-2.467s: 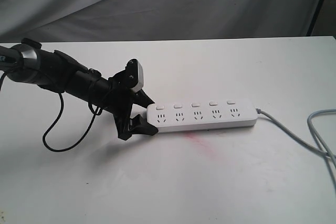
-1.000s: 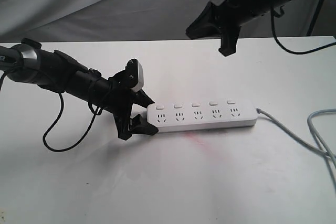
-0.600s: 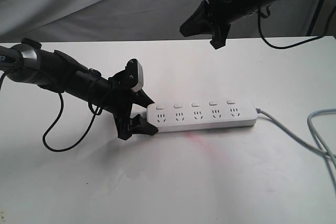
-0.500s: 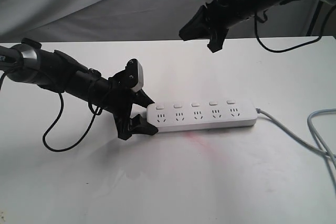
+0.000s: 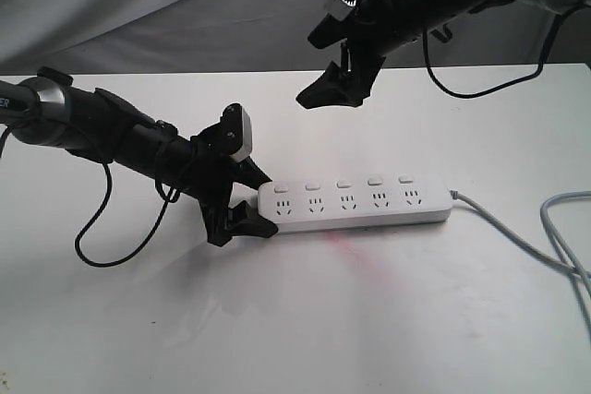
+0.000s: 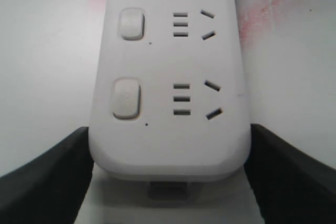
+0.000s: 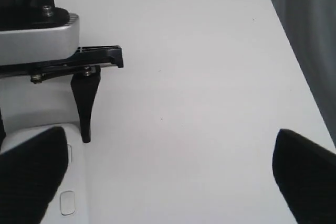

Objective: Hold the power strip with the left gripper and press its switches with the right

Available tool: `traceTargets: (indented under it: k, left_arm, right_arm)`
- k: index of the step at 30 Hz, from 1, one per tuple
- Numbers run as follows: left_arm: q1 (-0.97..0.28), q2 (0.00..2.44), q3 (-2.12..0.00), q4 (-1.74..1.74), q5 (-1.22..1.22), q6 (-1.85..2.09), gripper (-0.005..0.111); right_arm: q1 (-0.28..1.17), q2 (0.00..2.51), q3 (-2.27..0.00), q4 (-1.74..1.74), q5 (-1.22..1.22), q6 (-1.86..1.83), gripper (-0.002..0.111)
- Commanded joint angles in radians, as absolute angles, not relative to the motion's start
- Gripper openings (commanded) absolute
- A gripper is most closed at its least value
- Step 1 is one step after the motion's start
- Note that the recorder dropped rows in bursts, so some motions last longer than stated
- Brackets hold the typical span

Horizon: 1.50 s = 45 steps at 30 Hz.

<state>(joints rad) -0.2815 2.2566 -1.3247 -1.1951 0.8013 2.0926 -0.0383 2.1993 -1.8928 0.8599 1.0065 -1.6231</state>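
The power strip [image 5: 355, 202] lies flat on the white table [image 5: 277, 320], its long axis running left to right and its sockets facing up. The grey cable [image 5: 517, 242] leaves the right end and is cut off at the frame edge. The left gripper [image 5: 263, 204] clamps the strip's rounded left end. The strip is smooth white plastic, with the switches [image 5: 342, 185] in a row along its far edge. The right gripper [image 5: 307, 71] hangs above it, fingers wide apart.

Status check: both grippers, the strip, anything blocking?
Copy: left gripper clamped on power strip end. Open right gripper up in the air, off the switches. Nothing in the way.
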Motion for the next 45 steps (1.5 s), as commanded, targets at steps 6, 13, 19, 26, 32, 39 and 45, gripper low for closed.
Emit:
traceTargets:
  k: [6, 13, 19, 26, 32, 39, 45]
  left_arm:
    - [-0.282, 2.262, -1.329, -1.172, 0.737, 2.094, 0.000]
    - [-0.282, 2.262, -1.329, -1.172, 0.737, 2.094, 0.000]
    - [-0.282, 2.262, -1.329, -1.172, 0.737, 2.094, 0.000]
    - [-0.282, 2.262, -1.329, -1.172, 0.737, 2.094, 0.000]
    - [-0.282, 2.262, -1.329, -1.172, 0.737, 2.094, 0.000]
    - [-0.282, 2.262, -1.329, -1.172, 0.737, 2.094, 0.000]
    - [-0.282, 2.262, -1.329, -1.172, 0.737, 2.094, 0.000]
  right_arm:
    - [-0.023, 2.215, -1.899, 0.866, 0.998, -1.577, 0.098]
    - [-0.011, 2.311, -1.897, 0.929, 0.980, -1.662, 0.098]
    - [-0.009, 2.379, -1.897, 0.960, 0.979, -1.707, 0.098]
    - [0.012, 2.420, -1.897, 0.978, 0.987, -1.752, 0.098]
    - [0.051, 2.434, -1.897, 0.974, 0.928, -1.766, 0.098]
    - [0.049, 2.436, -1.897, 0.935, 0.930, -1.755, 0.098]
    - [0.049, 2.436, -1.897, 0.890, 0.925, -1.739, 0.098]
